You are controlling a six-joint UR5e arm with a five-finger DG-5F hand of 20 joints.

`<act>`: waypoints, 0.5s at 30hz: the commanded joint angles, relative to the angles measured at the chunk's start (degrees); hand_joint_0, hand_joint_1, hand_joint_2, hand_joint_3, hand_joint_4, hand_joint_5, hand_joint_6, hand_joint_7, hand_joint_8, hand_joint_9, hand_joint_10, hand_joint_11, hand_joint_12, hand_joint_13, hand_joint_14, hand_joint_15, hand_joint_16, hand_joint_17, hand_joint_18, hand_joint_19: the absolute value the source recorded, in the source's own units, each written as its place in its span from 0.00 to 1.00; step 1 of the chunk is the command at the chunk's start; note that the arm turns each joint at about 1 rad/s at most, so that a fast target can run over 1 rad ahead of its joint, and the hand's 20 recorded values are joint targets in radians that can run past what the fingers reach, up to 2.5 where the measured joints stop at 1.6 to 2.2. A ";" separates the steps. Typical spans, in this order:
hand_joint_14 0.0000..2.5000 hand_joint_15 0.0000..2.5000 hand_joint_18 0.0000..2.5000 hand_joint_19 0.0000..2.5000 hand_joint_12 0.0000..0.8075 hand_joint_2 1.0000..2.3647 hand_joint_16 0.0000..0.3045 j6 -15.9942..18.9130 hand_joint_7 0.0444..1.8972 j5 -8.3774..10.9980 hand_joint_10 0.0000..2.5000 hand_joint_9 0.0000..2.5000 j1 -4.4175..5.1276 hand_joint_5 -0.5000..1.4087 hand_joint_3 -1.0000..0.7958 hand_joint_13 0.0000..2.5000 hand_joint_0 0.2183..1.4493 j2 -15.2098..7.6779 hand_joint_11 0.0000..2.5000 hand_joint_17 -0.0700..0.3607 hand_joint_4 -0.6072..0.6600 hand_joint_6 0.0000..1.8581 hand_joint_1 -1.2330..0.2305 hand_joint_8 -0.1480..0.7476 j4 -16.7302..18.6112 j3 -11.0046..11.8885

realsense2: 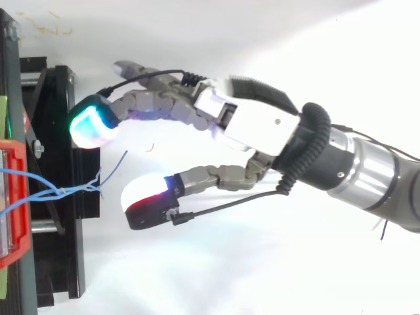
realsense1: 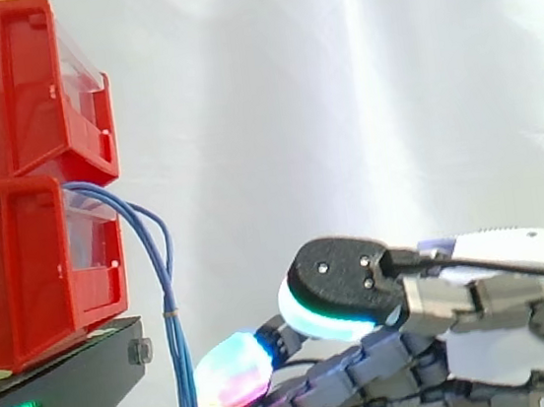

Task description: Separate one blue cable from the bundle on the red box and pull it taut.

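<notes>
The hand [realsense2: 262, 121] is seen at frame centre, fingers spread apart, empty, just beside blue cables [realsense1: 172, 315] hung from the left red bin [realsense1: 23, 274].

Black stand [realsense1: 70, 379] carries red bin [realsense1: 13, 280], second red bin [realsense1: 0, 93] atop.

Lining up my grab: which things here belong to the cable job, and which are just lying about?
Job: blue cable bundle, lower red box, robot hand.
Lying about: upper red box, black stand, white curtain.
</notes>
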 commanded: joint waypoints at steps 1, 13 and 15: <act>0.00 0.01 0.00 0.03 0.45 0.00 0.20 2.78 0.34 -1.08 0.00 0.22 -0.21 0.17 0.28 0.05 0.21 -2.59 0.05 0.47 0.72 0.27 0.44 0.53 0.25 2.10; 0.00 0.01 0.06 0.03 0.45 0.00 0.18 3.22 0.45 -1.25 0.00 0.27 -0.38 0.20 0.29 0.10 0.26 -2.50 0.06 0.45 0.78 0.27 0.42 0.54 1.66 2.10; 0.00 0.01 0.07 0.04 0.45 0.00 0.18 3.22 0.48 -1.52 0.00 0.28 -0.47 0.21 0.29 0.11 0.26 -2.50 0.07 0.44 0.77 0.27 0.41 0.54 1.92 2.10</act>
